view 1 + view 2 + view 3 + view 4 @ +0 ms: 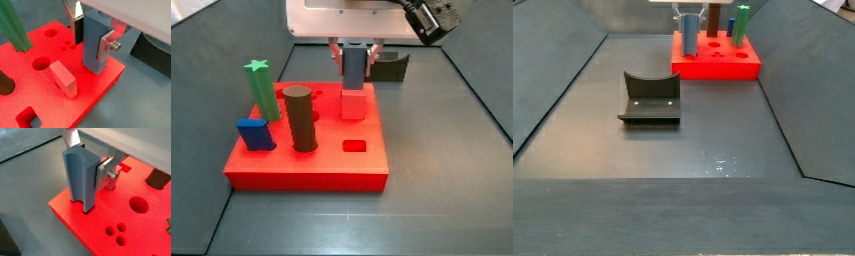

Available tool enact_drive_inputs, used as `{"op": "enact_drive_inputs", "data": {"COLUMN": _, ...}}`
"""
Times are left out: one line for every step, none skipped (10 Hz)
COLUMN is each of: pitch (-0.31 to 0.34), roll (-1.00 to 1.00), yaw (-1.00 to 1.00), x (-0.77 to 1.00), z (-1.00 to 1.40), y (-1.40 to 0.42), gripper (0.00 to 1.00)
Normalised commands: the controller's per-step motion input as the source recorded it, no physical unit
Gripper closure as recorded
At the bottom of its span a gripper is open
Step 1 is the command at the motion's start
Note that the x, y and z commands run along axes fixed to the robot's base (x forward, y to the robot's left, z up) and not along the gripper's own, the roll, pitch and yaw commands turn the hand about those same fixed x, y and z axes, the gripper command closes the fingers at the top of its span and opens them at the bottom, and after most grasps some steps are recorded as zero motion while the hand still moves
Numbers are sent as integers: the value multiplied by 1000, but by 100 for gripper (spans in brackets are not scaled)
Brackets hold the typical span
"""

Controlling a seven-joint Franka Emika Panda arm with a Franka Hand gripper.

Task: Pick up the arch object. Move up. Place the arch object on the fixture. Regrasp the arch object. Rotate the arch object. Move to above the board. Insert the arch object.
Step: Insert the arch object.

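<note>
The arch object (92, 42) is a slim slate-blue block. It stands upright with my gripper (90, 40) shut on it, a silver finger (104, 46) pressed to its side. Its lower end sits in a slot at a corner of the red board (93, 92). In a wrist view the curved groove down the arch object (79, 178) shows, and its foot enters the board (87, 225) near the edge. In one side view the gripper (354, 52) holds the arch object (353, 68) over the board's (305, 165) far side, in the other over its near side. The fixture (649, 100) stands bare on the floor.
A red peg (63, 79) stands next to the arch object. A green star peg (262, 90), a brown cylinder (299, 118) and a short blue block (255, 133) rise from the board. Round holes (138, 204) lie open. Grey tray walls (567, 90) surround the floor.
</note>
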Motion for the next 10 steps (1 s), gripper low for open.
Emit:
{"op": "enact_drive_inputs", "data": {"pitch": -16, "roll": 109, "yaw": 34, "x": 0, "z": -363, "y": 89, "gripper": 100}}
{"op": "enact_drive_inputs", "data": {"pitch": -14, "roll": 140, "yaw": 63, "x": 0, "z": -374, "y": 134, "gripper": 100}}
{"op": "enact_drive_inputs", "data": {"pitch": -19, "roll": 146, "yaw": 69, "x": 0, "z": -371, "y": 129, "gripper": 100}}
{"op": "enact_drive_inputs", "data": {"pitch": -33, "roll": 87, "yaw": 0, "x": 0, "z": -443, "y": 0, "gripper": 100}}
{"op": "enact_drive_inputs", "data": {"pitch": -76, "roll": 76, "yaw": 0, "x": 0, "z": -523, "y": 0, "gripper": 100}}
{"op": "enact_drive_inputs", "data": {"pitch": -127, "roll": 94, "yaw": 0, "x": 0, "z": -611, "y": -6, "gripper": 100}}
{"op": "enact_drive_inputs", "data": {"pitch": -149, "roll": 99, "yaw": 0, "x": 0, "z": -646, "y": -17, "gripper": 100}}
{"op": "enact_drive_inputs", "data": {"pitch": -160, "roll": -59, "yaw": -177, "x": -97, "z": -314, "y": 0, "gripper": 100}}
{"op": "enact_drive_inputs", "data": {"pitch": -20, "roll": -54, "yaw": 0, "x": 6, "z": -31, "y": 89, "gripper": 100}}
{"op": "enact_drive_inputs", "data": {"pitch": 0, "roll": 0, "yaw": 0, "x": 0, "z": 0, "y": 0, "gripper": 100}}
